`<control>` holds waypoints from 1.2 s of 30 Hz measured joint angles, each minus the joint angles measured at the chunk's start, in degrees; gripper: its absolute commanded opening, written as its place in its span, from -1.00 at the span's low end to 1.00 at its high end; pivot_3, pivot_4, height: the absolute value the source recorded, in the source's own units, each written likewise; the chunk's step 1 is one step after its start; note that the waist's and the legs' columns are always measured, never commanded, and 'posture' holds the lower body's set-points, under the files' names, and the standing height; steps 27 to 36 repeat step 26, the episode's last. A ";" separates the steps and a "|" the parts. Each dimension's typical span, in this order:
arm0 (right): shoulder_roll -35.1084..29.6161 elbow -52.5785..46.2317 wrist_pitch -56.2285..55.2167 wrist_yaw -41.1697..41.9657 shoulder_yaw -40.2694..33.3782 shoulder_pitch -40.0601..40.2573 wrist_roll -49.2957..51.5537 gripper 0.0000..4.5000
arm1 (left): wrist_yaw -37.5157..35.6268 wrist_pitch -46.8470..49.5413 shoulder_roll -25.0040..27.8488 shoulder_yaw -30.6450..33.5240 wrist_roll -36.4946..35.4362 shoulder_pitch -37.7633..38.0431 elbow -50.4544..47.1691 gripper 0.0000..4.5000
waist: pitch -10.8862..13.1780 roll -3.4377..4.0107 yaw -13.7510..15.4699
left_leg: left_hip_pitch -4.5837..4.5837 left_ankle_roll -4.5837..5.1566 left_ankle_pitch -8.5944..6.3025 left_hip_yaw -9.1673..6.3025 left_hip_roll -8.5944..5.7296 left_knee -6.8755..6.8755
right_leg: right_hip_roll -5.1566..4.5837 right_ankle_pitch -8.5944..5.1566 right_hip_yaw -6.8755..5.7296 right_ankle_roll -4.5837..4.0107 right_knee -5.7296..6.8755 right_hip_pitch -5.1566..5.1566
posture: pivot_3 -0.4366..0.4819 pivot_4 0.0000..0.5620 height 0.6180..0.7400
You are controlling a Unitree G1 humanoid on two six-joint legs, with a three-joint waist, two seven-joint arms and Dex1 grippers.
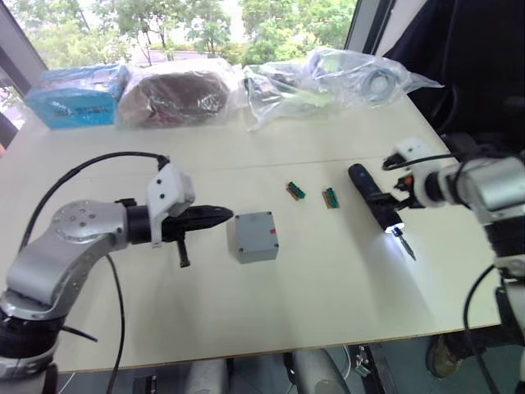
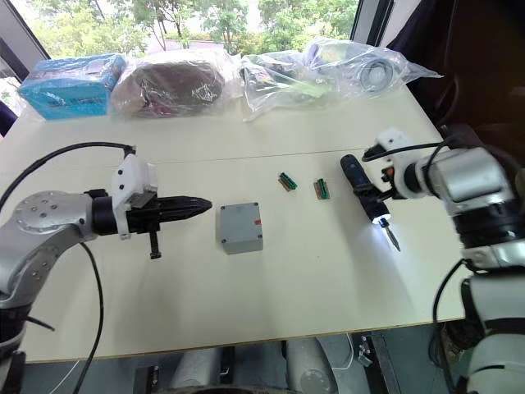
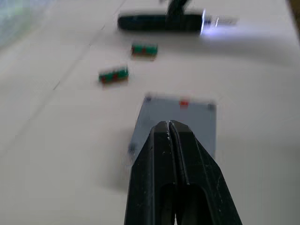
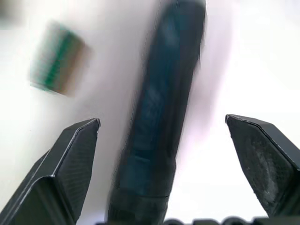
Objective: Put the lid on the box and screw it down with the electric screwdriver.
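The lid (image 2: 239,227) already covers the box — so the left gripper (image 2: 199,206) waits beside it, jaws pressed together, while the right gripper (image 4: 161,140) straddles the electric screwdriver (image 2: 363,190), jaws spread to grasp it.

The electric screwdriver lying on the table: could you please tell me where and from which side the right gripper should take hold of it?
Grip the electric screwdriver around the middle of its thick dark barrel, coming down from above. It lies flat on the table, and the right gripper has its fingers open on either side of the barrel. Avoid the thin lit bit.
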 measured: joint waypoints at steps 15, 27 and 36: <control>-14.56 -19.04 -6.31 29.89 -34.38 31.39 16.76 1.00 | -6.65 5.52 8.18 23.00 -3.15 19.97 -0.13 0.99 | 0.02 -0.08 0.53 | 0.22 0.01 0.00 0.23 0.13 0.52 | 0.00 0.05 0.02 -0.28 0.07 0.25 | -0.05 -0.47 1.00; -15.83 -17.78 -11.07 29.80 -38.87 37.81 14.87 1.00 | -5.09 7.78 7.74 28.33 -5.56 22.52 -3.41 0.99 | 0.01 -0.06 -0.07 | 0.25 0.00 0.00 0.41 0.19 0.69 | 0.00 0.12 0.10 -0.38 0.17 0.25 | -0.05 -0.47 1.00; -15.83 -17.78 -11.07 29.80 -38.87 37.81 14.87 1.00 | -5.09 7.78 7.74 28.33 -5.56 22.52 -3.41 0.99 | 0.01 -0.06 -0.07 | 0.25 0.00 0.00 0.41 0.19 0.69 | 0.00 0.12 0.10 -0.38 0.17 0.25 | -0.05 -0.47 1.00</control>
